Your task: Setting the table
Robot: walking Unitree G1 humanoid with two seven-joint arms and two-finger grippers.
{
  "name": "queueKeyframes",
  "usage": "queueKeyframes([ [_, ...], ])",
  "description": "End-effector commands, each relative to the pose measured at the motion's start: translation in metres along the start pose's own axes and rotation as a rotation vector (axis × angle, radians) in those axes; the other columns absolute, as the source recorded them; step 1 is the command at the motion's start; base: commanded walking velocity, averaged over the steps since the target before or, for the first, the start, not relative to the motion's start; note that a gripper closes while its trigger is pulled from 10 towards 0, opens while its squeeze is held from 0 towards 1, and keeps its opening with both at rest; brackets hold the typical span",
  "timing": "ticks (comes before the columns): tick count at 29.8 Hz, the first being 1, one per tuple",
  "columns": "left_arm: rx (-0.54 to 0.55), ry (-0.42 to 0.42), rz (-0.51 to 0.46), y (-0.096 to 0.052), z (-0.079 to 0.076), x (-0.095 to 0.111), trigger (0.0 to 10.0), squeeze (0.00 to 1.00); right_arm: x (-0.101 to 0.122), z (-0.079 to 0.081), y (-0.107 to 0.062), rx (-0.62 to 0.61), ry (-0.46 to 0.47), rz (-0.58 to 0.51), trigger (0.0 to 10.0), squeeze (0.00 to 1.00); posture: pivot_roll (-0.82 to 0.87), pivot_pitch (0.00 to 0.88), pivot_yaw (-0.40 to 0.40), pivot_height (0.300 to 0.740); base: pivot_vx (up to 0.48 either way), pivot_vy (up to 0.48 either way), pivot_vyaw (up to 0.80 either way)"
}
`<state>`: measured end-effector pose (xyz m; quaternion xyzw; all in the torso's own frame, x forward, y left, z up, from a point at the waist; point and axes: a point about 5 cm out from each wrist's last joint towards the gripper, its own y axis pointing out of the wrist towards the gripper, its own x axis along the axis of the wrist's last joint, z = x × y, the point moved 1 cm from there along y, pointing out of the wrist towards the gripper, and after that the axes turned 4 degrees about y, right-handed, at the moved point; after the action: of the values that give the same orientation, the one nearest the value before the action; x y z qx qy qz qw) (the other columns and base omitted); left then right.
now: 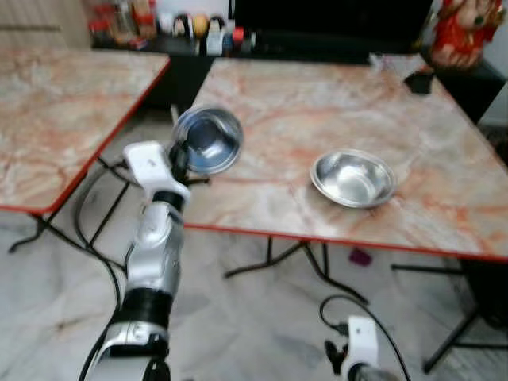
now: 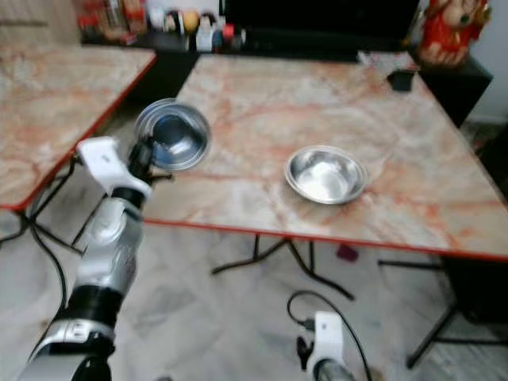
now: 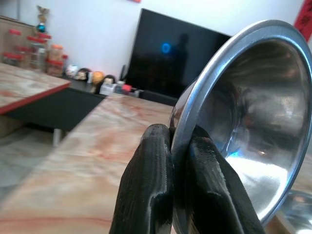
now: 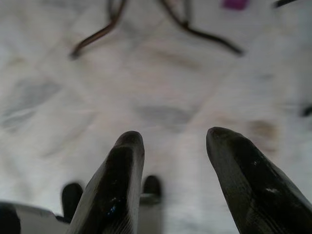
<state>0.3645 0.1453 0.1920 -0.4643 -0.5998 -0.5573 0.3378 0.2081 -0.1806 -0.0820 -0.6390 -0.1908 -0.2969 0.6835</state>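
Note:
My left gripper is shut on the rim of a steel bowl, holding it tilted in the air above the near left corner of the marble table. In the left wrist view the black fingers pinch the bowl's rim. A second steel bowl sits upright on the table near its front edge. My right gripper hangs low over the floor, open with nothing between its fingers.
A second marble table stands to the left, with a gap between the two. Jars and bottles line a dark cabinet at the back beside a black TV. A red figurine stands at the back right. Table legs cross the tiled floor.

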Motion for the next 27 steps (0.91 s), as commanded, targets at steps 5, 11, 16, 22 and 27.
queueKeyframes([
  [5,0.044,0.028,0.007,-0.008,0.018,0.002,10.0,0.0,0.0,0.007,0.001,0.023,-0.016,-0.002,10.0,0.0,0.09,0.096,-0.042,0.74,0.0,-0.442,0.0],
  [11,0.082,0.044,0.013,-0.013,0.032,0.002,10.0,0.0,-0.002,0.005,0.0,0.013,0.012,0.001,10.0,0.0,0.09,0.116,-0.047,0.74,0.0,-0.439,0.0],
  [16,0.123,0.048,0.016,-0.017,0.044,0.005,10.0,0.0,-0.002,0.004,0.0,0.013,0.011,0.002,10.0,0.0,0.09,0.124,-0.054,0.74,0.0,-0.404,0.0],
  [22,0.184,0.052,0.047,-0.025,0.059,-0.001,10.0,0.0,-0.002,0.001,0.0,0.007,0.008,0.001,10.0,0.0,0.09,0.129,-0.062,0.74,0.0,0.0,0.0],
  [27,0.204,0.02,0.059,-0.031,0.063,-0.004,10.0,0.0,0.0,-0.001,0.0,0.005,0.006,-0.003,10.0,0.0,0.09,0.132,-0.069,0.74,0.0,0.0,0.0],
])
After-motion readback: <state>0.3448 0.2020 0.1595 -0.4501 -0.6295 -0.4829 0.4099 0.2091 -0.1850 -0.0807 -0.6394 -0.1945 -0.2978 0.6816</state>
